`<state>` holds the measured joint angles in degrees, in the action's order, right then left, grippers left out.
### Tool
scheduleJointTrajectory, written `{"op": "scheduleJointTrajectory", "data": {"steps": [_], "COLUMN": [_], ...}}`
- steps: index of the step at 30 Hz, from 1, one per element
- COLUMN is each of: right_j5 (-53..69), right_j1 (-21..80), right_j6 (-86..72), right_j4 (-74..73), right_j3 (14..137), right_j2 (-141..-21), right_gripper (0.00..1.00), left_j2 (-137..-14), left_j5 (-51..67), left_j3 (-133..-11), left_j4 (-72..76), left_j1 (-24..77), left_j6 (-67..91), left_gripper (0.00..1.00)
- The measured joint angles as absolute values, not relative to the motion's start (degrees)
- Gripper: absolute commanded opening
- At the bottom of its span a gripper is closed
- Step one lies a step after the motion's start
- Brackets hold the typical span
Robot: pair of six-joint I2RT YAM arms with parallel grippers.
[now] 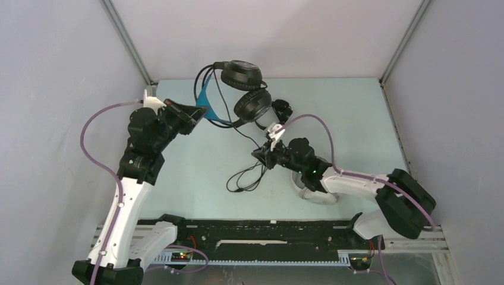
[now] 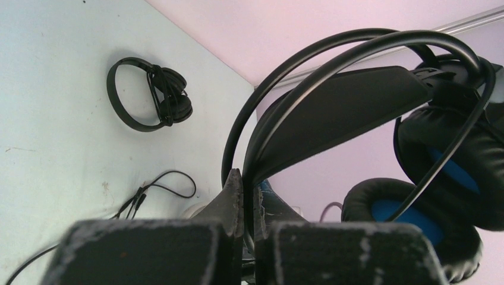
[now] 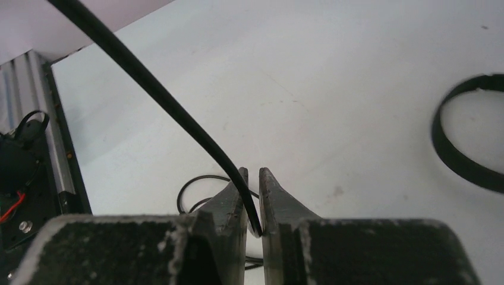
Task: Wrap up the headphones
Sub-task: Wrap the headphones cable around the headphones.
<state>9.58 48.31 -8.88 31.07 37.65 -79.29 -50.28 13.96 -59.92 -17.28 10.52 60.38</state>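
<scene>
The bulky black headphones (image 1: pixel 243 76) with blue lining (image 2: pixel 392 211) hang above the table's far edge. My left gripper (image 1: pixel 201 113) (image 2: pixel 250 181) is shut on their headband (image 2: pixel 339 101). Their black cable (image 1: pixel 238 127) (image 3: pixel 148 89) runs slack from the cups down to my right gripper (image 1: pixel 262 155) (image 3: pixel 252 173), whose jaws stand a cable's width apart with it loose between them. The rest of the cable lies in loose loops (image 1: pixel 246 177) on the table. A small thin black on-ear headset (image 2: pixel 151 95) (image 3: pixel 463 160) lies on the table near the right gripper.
A white rounded thing (image 1: pixel 310 195) shows under my right forearm. Grey walls with metal corner posts (image 1: pixel 128 41) close in the pale table (image 1: pixel 350 119) at the back and both sides. A black rail (image 1: pixel 267 234) runs along the near edge.
</scene>
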Motion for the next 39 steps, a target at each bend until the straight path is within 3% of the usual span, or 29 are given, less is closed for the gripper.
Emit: {"op": "scheduleJointTrajectory", "data": {"steps": [13,17,20,24,39], "right_j5": [18.35,18.98,19.31,20.01,20.75], "right_j1": [52.4,52.84,53.19,53.19,47.79], "right_j6": [-4.43,-4.43,-4.58,-5.87,-11.09], "right_j4": [53.41,56.21,58.61,60.66,68.31], "right_j3": [38.3,39.97,40.93,41.12,34.11], "right_j2": [-95.39,-98.41,-100.95,-104.79,-100.51], "right_gripper": [0.35,0.35,0.28,0.02,0.0], "left_j2": [-49.8,-50.17,-50.59,-51.44,-56.69], "left_j5": [15.35,15.38,15.38,15.38,18.2], "left_j3": [-63.79,-65.28,-66.48,-68.31,-78.89], "left_j4": [-21.74,-22.72,-23.27,-24.14,-30.13], "left_j1": [10.5,10.5,10.48,10.46,5.63], "left_j6": [60.34,60.1,59.86,58.87,52.82], "left_gripper": [0.0,0.0,0.0,0.0,0.0]}}
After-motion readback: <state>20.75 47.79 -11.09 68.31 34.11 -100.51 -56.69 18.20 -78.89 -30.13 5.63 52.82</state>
